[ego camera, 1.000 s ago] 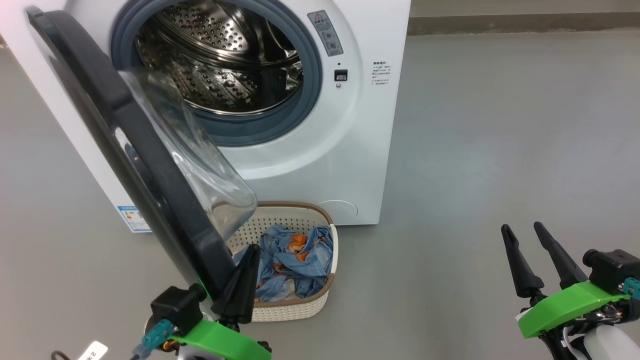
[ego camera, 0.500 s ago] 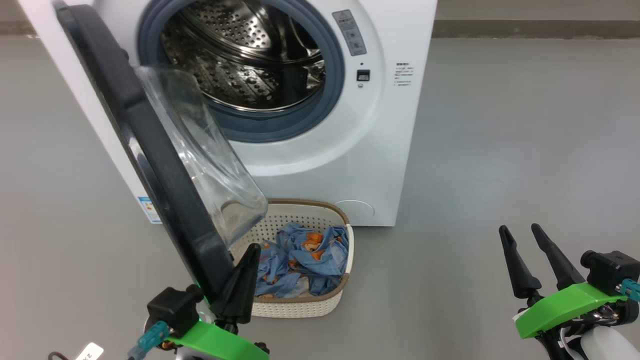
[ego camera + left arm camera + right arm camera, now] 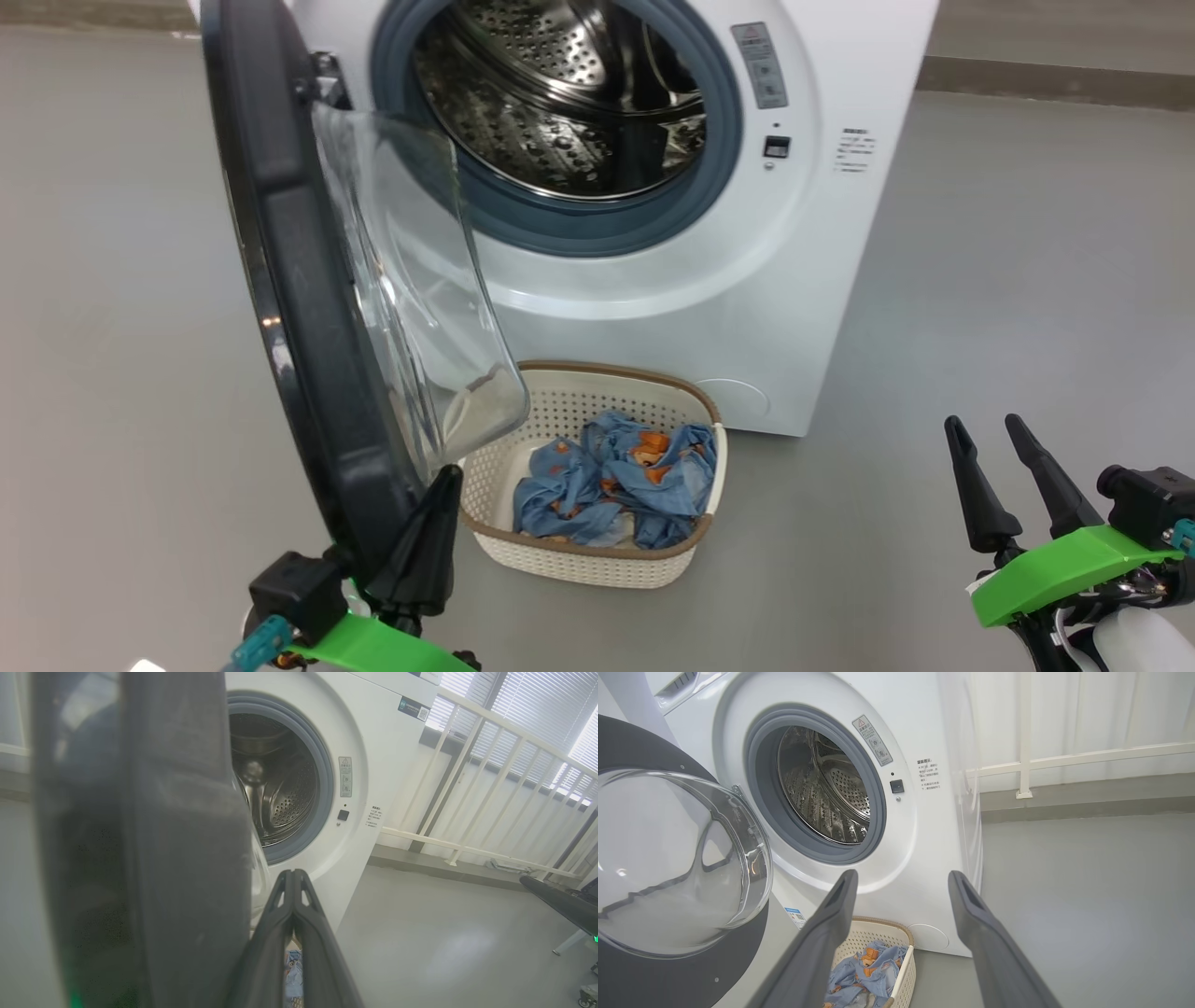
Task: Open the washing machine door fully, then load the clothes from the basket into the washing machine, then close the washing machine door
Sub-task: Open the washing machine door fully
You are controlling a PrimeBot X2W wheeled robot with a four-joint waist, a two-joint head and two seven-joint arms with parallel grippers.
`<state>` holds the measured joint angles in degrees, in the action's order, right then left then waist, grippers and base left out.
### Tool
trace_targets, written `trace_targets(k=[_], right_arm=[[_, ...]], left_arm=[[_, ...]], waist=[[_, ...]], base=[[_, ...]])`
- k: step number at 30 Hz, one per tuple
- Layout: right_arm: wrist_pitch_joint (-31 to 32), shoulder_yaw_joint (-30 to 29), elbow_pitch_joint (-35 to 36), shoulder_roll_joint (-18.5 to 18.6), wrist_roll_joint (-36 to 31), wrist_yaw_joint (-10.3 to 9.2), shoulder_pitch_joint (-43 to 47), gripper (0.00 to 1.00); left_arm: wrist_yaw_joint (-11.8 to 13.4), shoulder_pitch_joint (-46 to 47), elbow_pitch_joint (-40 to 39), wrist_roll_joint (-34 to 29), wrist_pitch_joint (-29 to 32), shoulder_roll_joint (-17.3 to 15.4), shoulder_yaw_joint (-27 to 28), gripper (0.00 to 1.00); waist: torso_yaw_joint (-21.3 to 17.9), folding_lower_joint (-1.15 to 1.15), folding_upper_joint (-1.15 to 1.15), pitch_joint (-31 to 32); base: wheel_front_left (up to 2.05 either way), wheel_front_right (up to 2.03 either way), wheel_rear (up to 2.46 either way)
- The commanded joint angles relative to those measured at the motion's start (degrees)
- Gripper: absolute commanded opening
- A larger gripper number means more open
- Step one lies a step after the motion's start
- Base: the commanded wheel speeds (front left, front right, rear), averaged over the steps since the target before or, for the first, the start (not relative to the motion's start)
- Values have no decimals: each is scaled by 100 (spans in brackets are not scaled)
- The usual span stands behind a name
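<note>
The white washing machine (image 3: pixel 794 280) stands ahead with its steel drum (image 3: pixel 560 112) exposed. The black washing machine door (image 3: pixel 280 233) hangs swung out to the left, nearly edge-on, its clear glass window (image 3: pixel 420 280) bulging toward the machine. My left gripper (image 3: pixel 446 471) is shut, with nothing between its fingers, and its tip rests against the door's lower inner rim. In the left wrist view the door (image 3: pixel 140 858) stands right beside that gripper (image 3: pixel 292 875). The basket (image 3: pixel 597 565) sits on the floor before the machine and holds the blue and orange clothes (image 3: pixel 625 476). At the lower right my right gripper (image 3: pixel 982 425) hangs open and apart from them.
Grey floor (image 3: pixel 1008 280) stretches wide to the right of the machine and around the basket. A white railing (image 3: pixel 467 788) with window blinds behind it runs along the wall to the right of the machine. The right wrist view looks over the basket (image 3: pixel 873 933) toward the drum (image 3: pixel 826 798).
The head camera has turned, shifting the whole picture right. The door stands wider from the machine's front than before, now nearly edge-on, with my shut left gripper still at its lower rim. The right gripper is unchanged.
</note>
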<state>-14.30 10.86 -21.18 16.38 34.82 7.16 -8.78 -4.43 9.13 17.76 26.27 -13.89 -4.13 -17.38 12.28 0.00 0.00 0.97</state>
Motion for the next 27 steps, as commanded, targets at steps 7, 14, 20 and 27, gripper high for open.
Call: trace_targets(k=[7,14,20,27], right_arm=[[-70,42,128,30,-24,33,-32,100],[-70,10,133,-6,-44,33,-2,100],[-70,-15,135,-25,-62,33,-12,100],[-70,-44,142,-73,-82,33,-36,100]], left_arm=[[224,52,-252,123,104,-294,408,0],[286,78,-298,223,220,-407,517,0],[391,272,-153,376,455,-590,742,0],[470,642,106,470,715,-888,954,0]], waist=[[521,0,0,15],[862,0,0,5],[1042,0,0,-47],[1226,0,0,-151]], base=[[0,0,0],[0,0,0],[0,0,0],[0,0,0]])
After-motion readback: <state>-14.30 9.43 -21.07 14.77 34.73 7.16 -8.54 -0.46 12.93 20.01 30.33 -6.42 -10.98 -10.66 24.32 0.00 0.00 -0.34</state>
